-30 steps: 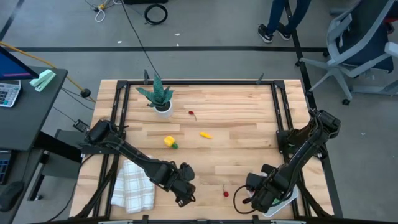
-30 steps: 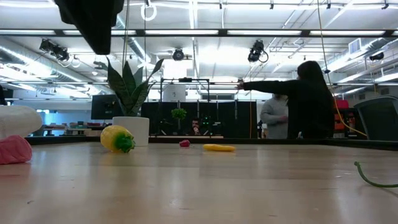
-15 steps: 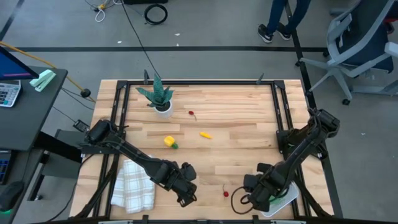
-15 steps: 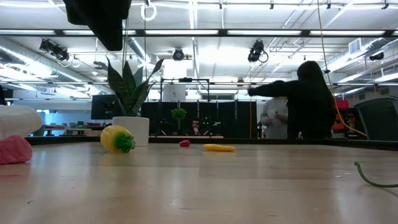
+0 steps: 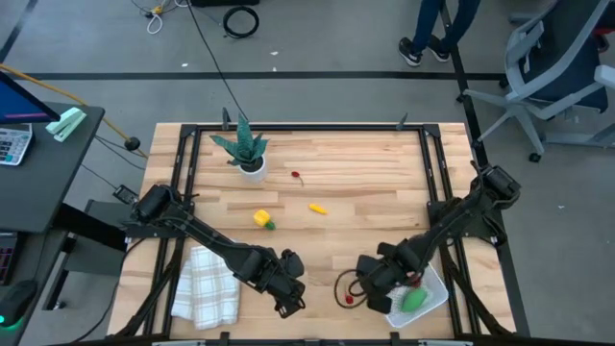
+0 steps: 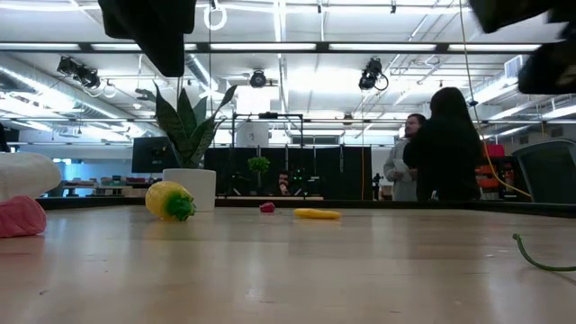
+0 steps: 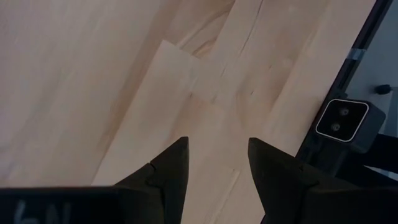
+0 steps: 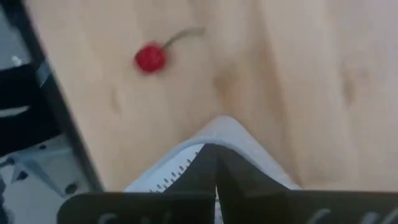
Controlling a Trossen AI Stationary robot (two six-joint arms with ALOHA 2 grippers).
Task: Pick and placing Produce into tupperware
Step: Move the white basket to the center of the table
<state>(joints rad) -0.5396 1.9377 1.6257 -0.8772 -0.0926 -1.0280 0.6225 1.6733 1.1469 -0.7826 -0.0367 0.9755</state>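
- The right gripper (image 5: pixel 377 279) has moved toward the middle of the table (image 5: pixel 365 173), along its near edge, and it has dragged the tupperware (image 5: pixel 432 293) along with it
- A second ago the arm covered the white box. Now the box shows near the table's near right corner, and a green piece (image 5: pixel 414 299) and some red food lie inside it
- In the right wrist view the two dark fingers (image 8: pixel 217 171) are pressed together on the box's corner, so the gripper is pinching the rim
- A tiny red cherry (image 5: pixel 348 299) lies on the wood just beside the right gripper, close to the near edge. In the right wrist view it (image 8: pixel 149 58) sits a little way in front of the box corner
- My guess is the box is being pulled nearer to the loose food, so the pieces have less far to go
- The left gripper (image 5: pixel 288 293) waits low by the near edge, next to the checked cloth (image 5: pixel 205 285). Its fingers (image 7: pixel 171 165) are apart and hold nothing
- Most of the food is still out on the table: a yellow fruit with a green top (image 5: pixel 261 219) and a small yellow-orange piece (image 5: pixel 317 208) near the middle, and a small red piece (image 5: pixel 297 176) closer to the far edge by the potted plant (image 5: pixel 245 149)
- So some pieces are in and the others wait
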